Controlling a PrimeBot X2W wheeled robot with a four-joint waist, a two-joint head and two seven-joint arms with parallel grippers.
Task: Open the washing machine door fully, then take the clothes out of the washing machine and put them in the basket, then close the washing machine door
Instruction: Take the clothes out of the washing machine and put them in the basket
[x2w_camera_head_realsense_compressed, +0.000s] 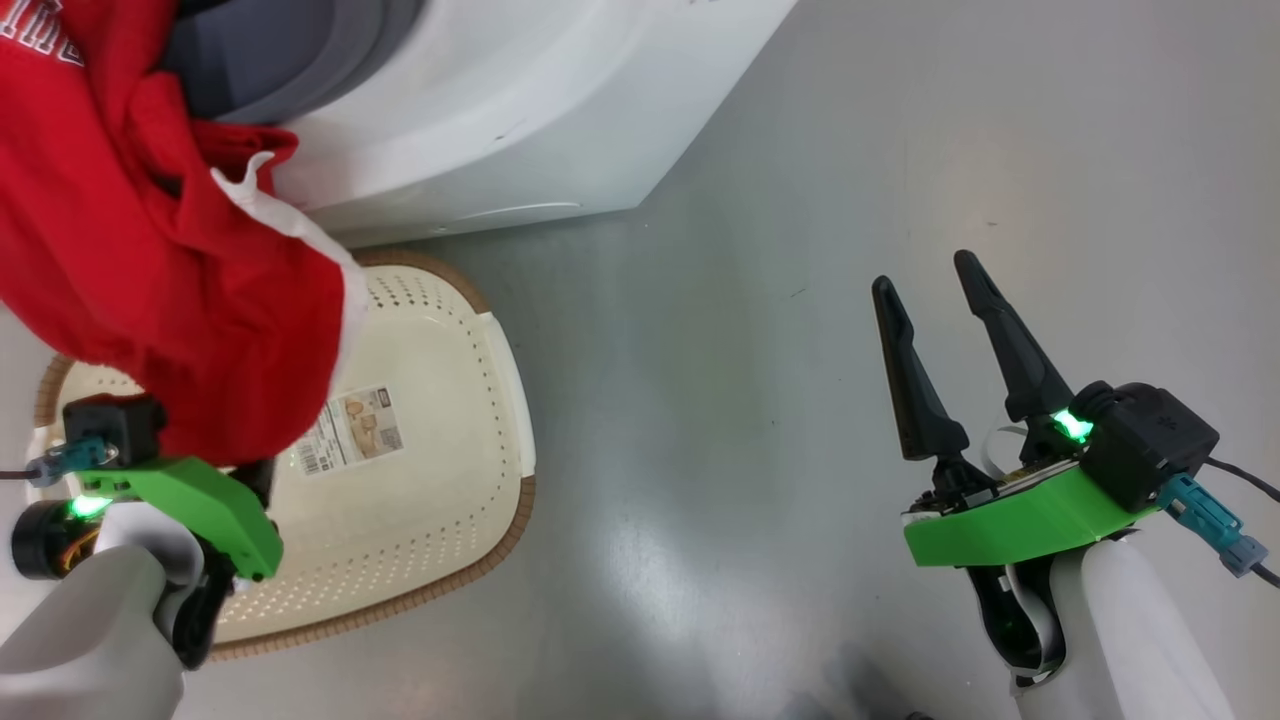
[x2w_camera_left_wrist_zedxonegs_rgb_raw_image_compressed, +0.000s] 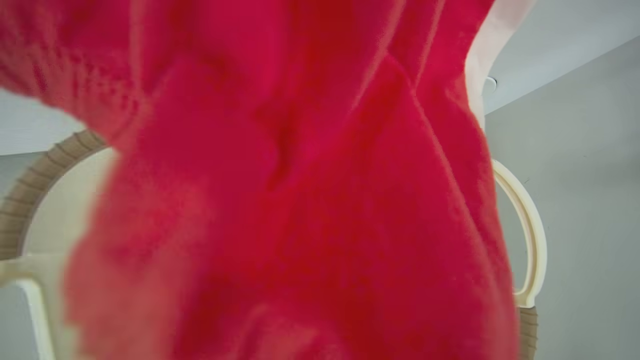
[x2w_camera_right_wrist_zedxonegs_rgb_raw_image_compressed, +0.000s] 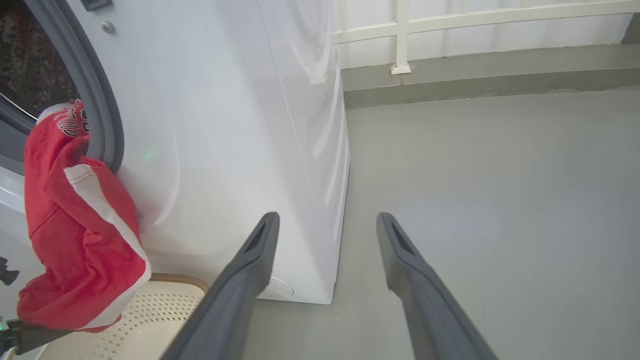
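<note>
The clothes (x2w_camera_head_realsense_compressed: 170, 260) in hand are one red garment, strung out above the basket (x2w_camera_head_realsense_compressed: 450, 500). Its top end is caught in the mouth of the washing machine (x2w_camera_head_realsense_compressed: 520, 120) just behind the basket, against the grey ring (x2w_camera_right_wrist_zedxonegs_rgb_raw_image_compressed: 102, 115). Its lower bulk is bunched over my left fingers (x2w_camera_right_wrist_zedxonegs_rgb_raw_image_compressed: 35, 336), above the basket's left end. The cloth hides most of those fingers, so I cannot tell whether they are clenched on it or have let go. My right fingers (x2w_camera_head_realsense_compressed: 912, 375) are spread wide and empty, well to the right of the basket over the bare floor (x2w_camera_head_realsense_compressed: 750, 400).

My main worry is that top end. If I let the garment go while it hangs on the ring, I judge it may dangle behind the basket instead of dropping in. It could also slide down the machine's front and land between the machine and the basket's back rim.

The white-banded edge (x2w_camera_head_realsense_compressed: 300, 230) hangs near that back rim and could spill over it.

The fabric could also cling to my left fingers, so that I drag it back out of the basket as I pull away.

The basket looks light, so a tug through the cloth could shift or tip it.
</note>
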